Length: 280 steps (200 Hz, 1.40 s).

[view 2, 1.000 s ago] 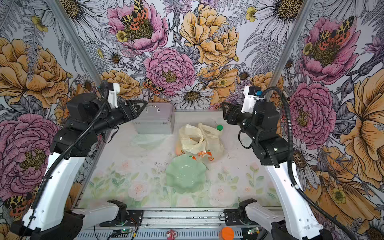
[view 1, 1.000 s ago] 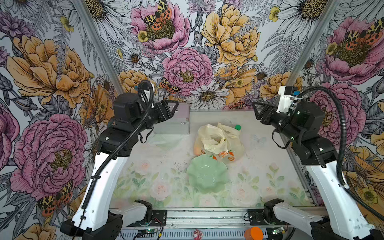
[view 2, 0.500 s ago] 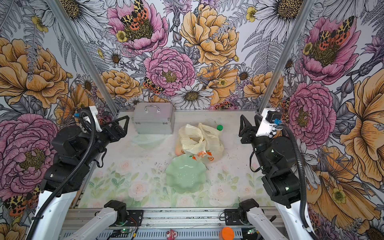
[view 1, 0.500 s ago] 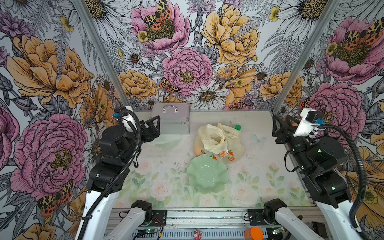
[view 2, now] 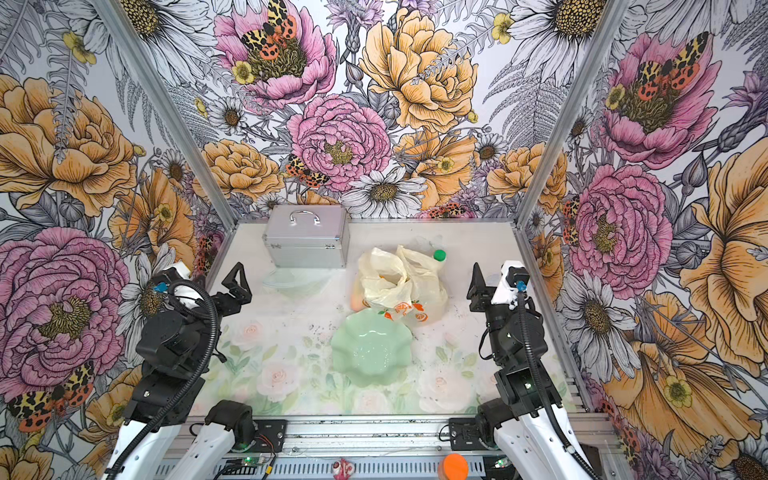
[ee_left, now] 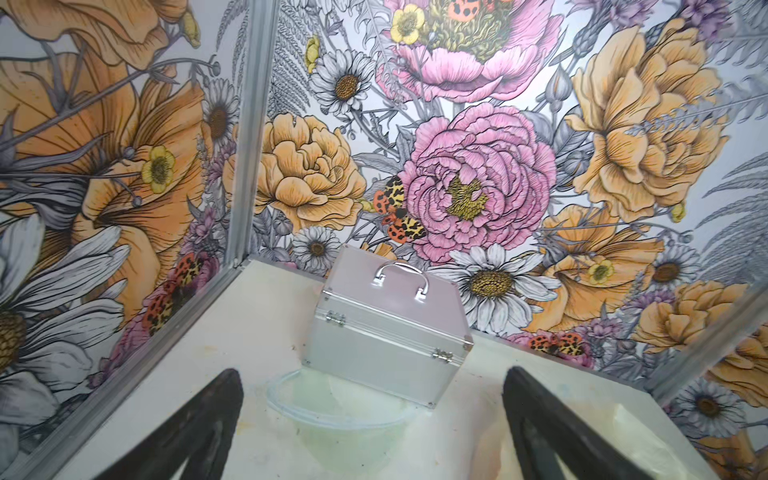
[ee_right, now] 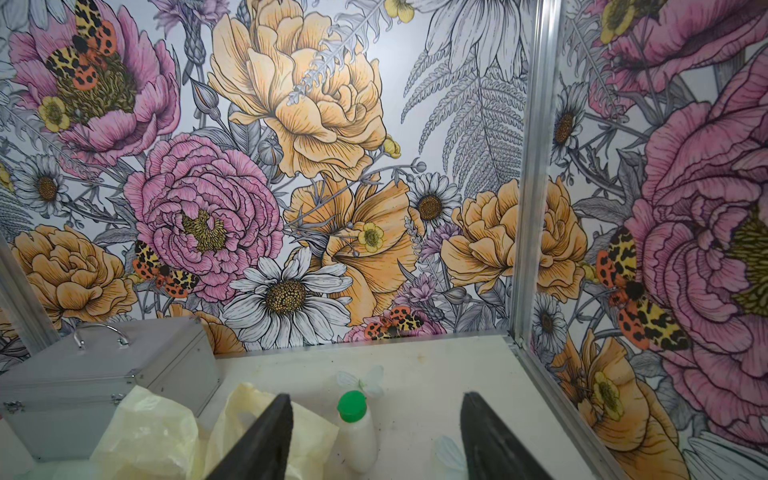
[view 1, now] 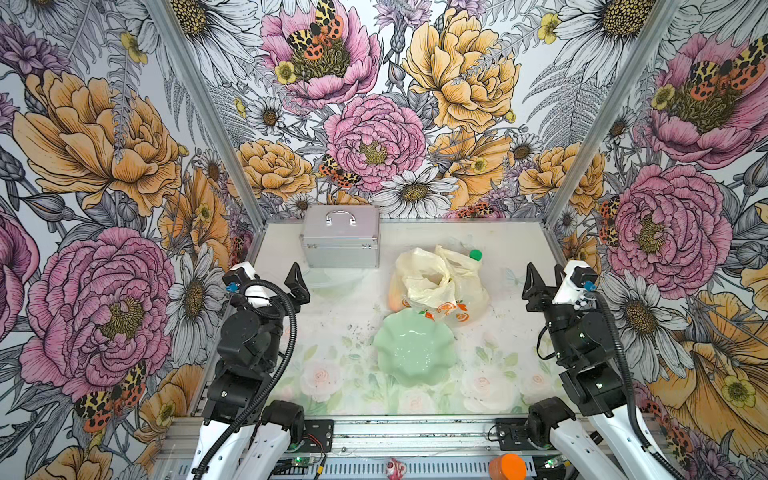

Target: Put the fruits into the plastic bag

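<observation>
Counting first: one bag (view 1: 436, 280), one wavy green dish (view 1: 413, 351), one silver case (view 1: 340, 241), one little green-capped bottle (view 1: 475, 255), one clear bowl (view 1: 332, 279) in front of the case, and two arms. As for fruit, I can only make out one orange-ish lump (view 1: 392, 297) at the bag's left edge. Anything else in there is hidden by the crinkled plastic.

The bag sits crumpled toward the back of the desk (view 1: 332, 374), right of the case. Its printed corner touches the dish's far rim, and the bottle is just behind it.

Both arms are folded low at the desk's side edges, left arm on the left and right arm on the right, each pointing at the back wall. The left fingers (ee_left: 195, 428) are spread wide with nothing between them, and the case and clear bowl show through the gap. The right fingers (ee_right: 257, 444) are also apart and holding nothing, and they're clear of the bag.

Compared with a second ago, both arms were up high and reaching over the back of the desk. Now they've pulled back and dropped down. The left fingers look more spread than before. Bag, dish and case haven't budged.
</observation>
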### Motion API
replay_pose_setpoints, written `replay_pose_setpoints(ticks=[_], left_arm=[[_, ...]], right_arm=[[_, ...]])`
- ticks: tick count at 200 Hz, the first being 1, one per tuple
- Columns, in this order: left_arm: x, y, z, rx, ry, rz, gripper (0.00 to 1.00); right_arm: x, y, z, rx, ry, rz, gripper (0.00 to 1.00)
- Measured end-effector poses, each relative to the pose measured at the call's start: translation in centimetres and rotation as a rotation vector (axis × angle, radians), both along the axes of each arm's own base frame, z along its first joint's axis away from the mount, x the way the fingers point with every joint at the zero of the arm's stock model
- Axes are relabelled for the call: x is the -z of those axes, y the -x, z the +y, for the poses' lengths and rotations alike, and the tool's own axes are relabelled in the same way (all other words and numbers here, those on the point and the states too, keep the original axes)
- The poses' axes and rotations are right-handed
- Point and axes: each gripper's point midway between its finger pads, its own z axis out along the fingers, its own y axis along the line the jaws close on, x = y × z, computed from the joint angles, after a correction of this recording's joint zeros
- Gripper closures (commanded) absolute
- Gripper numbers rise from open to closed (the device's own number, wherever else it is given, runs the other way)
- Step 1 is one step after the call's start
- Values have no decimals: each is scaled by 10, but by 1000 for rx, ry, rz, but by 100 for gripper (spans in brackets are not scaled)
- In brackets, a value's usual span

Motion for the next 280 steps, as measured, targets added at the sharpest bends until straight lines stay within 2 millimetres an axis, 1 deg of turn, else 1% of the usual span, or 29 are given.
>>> replay_pose_setpoints(ticks=[39,57,83,114,143,159,180,201,219,234,245,267,280], left_arm=[[57,-9,20,-100,-52,112,1],[77,-13,26,-124,-58,156,1],[97,-18,32,-150,-56,199,1],[117,-28,41,-185,-56,246,1],[131,-42,49,-216,-33,279,1],[138,-51,50,-219,-27,291,1],[144,-62,50,-220,-28,296,1],[150,-75,49,-220,-27,290,1],[162,-87,49,-219,-33,303,1],[173,-97,49,-216,-52,322,1],[182,-103,49,-215,-71,339,1],[195,-109,49,-213,-94,356,1],[200,-113,49,-209,-109,362,1]], right_arm=[[47,-10,-4,38,6,55,32],[69,-15,-6,53,15,96,32],[101,-23,-12,82,30,158,32],[144,-28,-22,117,46,240,31],[169,-36,-38,168,43,288,31],[182,-41,-50,202,37,313,31],[194,-48,-61,230,29,335,30],[207,-55,-68,236,23,360,30],[216,-61,-72,231,17,385,30],[217,-71,-73,219,12,391,30],[214,-80,-73,207,8,383,30],[206,-96,-72,182,0,356,30],[206,-103,-70,165,1,351,29]])
